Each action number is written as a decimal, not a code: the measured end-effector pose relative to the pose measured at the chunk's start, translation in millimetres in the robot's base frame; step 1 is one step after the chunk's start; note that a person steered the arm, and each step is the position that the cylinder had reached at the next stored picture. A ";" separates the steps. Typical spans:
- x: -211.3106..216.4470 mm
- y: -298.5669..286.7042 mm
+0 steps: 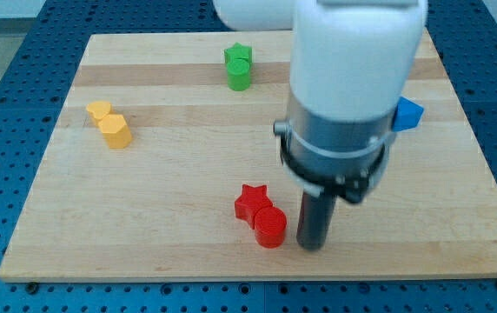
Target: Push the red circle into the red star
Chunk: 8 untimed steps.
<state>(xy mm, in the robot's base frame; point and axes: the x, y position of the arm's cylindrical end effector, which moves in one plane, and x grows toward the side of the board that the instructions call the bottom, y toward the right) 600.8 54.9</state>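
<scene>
- At the far left of the surface [57,226], about 9 o'clock from the centre, there are two yellow blocks: a yellow heart-like block [99,110] and a yellow hexagon [115,131]. They touch each other and are well apart from the work, so I see no risk for them.
- At about 11 o'clock a green star [238,56] and a green cylinder [240,74] stand together, also well apart from the action.
- The red star [251,201] lies near the bottom edge, at about 6 o'clock. The red circle [270,228] lies at 4 o'clock of the star and seems to touch it already, so I judge the task is almost done or done.
- My tip [311,247] is just beside the red circle, at its 3 o'clock. There is no claw on this arm, only the rod, so nothing is held and nothing can open or close.
- Risk: if the tip pushes more toward 9 o'clock, the circle may roll around the star's point and slide off instead of staying against it.
- Risk: a push toward 7 o'clock may bring both red blocks close to the bottom edge of the surface.
- A blue block [408,114] shows at 2 o'clock, partly hidden behind the arm; its shape I cannot tell.
</scene>
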 end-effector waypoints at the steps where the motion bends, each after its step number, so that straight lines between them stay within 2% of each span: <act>1: 4.4 0.0; 3: 12.8 -14.5; 6: -32.3 -21.1; 8: -16.1 -22.4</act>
<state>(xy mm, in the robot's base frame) 584.7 32.5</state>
